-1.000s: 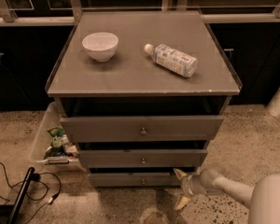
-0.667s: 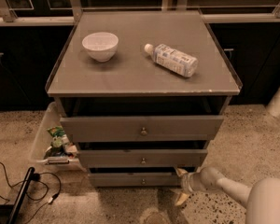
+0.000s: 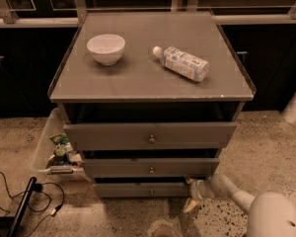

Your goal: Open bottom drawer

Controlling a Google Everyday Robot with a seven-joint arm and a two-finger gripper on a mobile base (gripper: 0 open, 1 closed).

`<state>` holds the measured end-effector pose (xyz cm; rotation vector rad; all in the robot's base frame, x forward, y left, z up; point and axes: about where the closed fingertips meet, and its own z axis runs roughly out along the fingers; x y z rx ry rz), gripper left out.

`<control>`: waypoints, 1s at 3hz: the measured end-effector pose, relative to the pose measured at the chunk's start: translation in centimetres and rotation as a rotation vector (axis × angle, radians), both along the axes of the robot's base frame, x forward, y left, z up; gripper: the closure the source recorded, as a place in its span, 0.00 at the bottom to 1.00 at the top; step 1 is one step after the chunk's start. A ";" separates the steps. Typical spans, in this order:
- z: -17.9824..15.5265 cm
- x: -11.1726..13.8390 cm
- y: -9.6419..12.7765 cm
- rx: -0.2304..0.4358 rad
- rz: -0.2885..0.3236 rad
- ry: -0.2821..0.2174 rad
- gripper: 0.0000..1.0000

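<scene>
The bottom drawer (image 3: 138, 189) is the lowest of three grey fronts, slim, with a small round knob (image 3: 151, 192) at its centre. It stands out a little from the cabinet, with a dark gap above it. My gripper (image 3: 191, 194) is at the drawer's right end, low near the floor, on the end of the white arm (image 3: 237, 196) that reaches in from the bottom right. One pale finger (image 3: 190, 206) points down toward the floor beside the drawer's corner.
A white bowl (image 3: 106, 48) and a lying plastic bottle (image 3: 182, 63) rest on the cabinet top (image 3: 138, 83). The top drawer (image 3: 150, 135) and middle drawer (image 3: 150, 168) stick out slightly. A white bin (image 3: 54, 147) with packets sits to the left. Black cables (image 3: 19, 191) lie on the speckled floor.
The gripper has stayed at the right end of the bottom drawer, shifting only slightly. The drawers look unchanged.
</scene>
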<state>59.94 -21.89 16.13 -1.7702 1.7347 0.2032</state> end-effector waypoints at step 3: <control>-0.9 0.4 0.0 0.023 0.004 0.029 0.42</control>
